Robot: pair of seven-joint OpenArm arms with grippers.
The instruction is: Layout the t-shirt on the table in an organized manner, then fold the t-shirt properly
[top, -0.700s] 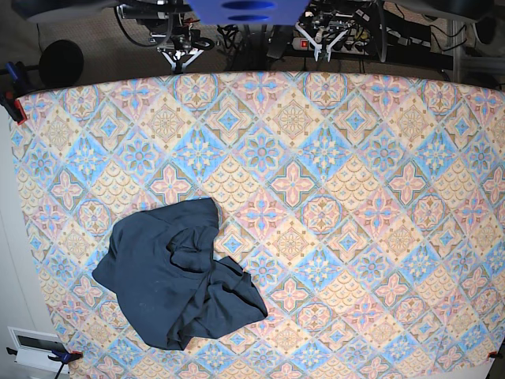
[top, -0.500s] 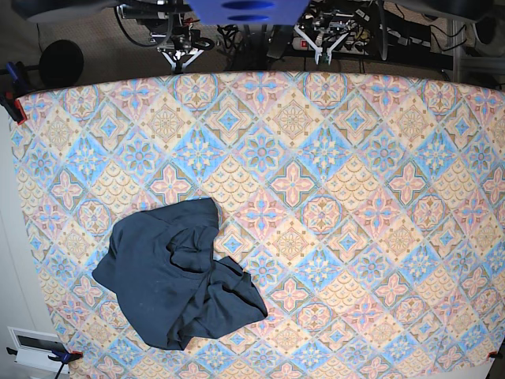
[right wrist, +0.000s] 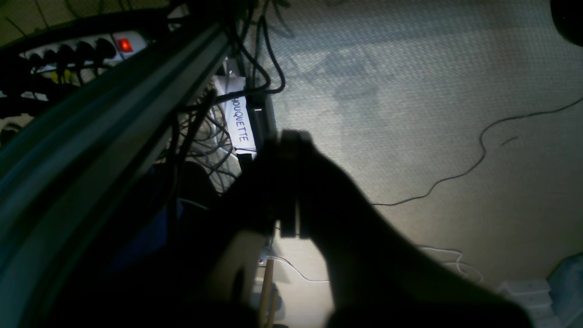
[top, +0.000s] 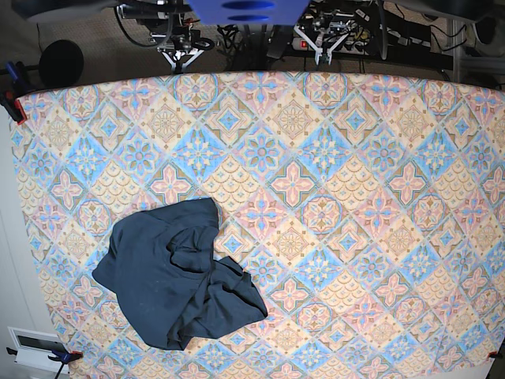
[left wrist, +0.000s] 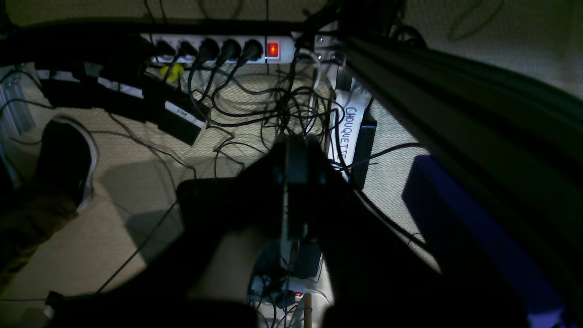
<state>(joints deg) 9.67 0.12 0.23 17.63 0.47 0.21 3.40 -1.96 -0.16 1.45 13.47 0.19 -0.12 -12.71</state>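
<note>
The dark navy t-shirt (top: 177,272) lies crumpled in a heap on the near left part of the table (top: 355,197), which is covered in pastel diamond tiles. Both arms sit beyond the table's far edge, well away from the shirt. My left gripper (top: 323,46) is at the top right of centre and my right gripper (top: 178,58) at the top left. In the left wrist view the left gripper (left wrist: 291,150) is a dark silhouette with its fingers pressed together over the floor. The right gripper (right wrist: 291,139) looks the same, shut on nothing.
Below the grippers are a tangle of cables (left wrist: 273,105), a power strip (left wrist: 218,48) with a lit red switch, and beige carpet (right wrist: 410,114). Clamps (top: 14,103) hold the cloth at the left edge. A white box (top: 31,346) sits off the near left corner.
The left gripper has shifted slightly beyond the far edge. The t-shirt and the right gripper have not moved.
</note>
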